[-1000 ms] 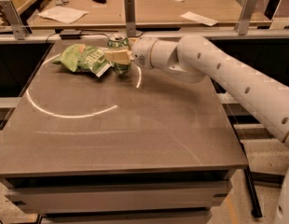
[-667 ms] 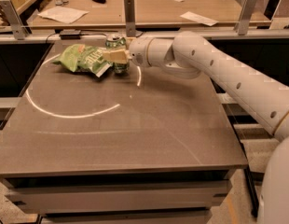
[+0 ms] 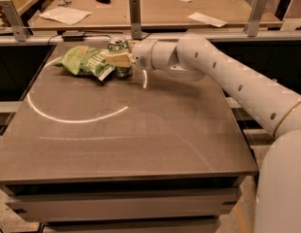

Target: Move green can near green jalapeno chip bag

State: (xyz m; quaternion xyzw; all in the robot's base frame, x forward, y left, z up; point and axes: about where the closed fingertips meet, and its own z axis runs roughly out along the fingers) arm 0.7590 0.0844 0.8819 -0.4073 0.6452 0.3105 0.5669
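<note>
Tan-fingered tool [image 3: 115,59] reaches in from the right on the white arm [image 3: 228,76] and is opening around the green can [image 3: 118,45] at the far left part of the worktop [image 3: 141,144]. The can stands upright, its silver top showing above the tool. Just beside it on the left lies the green jalapeno chip bag [image 3: 83,60], crumpled, its right end right against the tool. A bright curved streak of light [image 3: 68,119] crosses the worktop nearer the camera.

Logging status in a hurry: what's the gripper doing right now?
Gripper: opening around the green can, right beside the green jalapeno chip bag.
</note>
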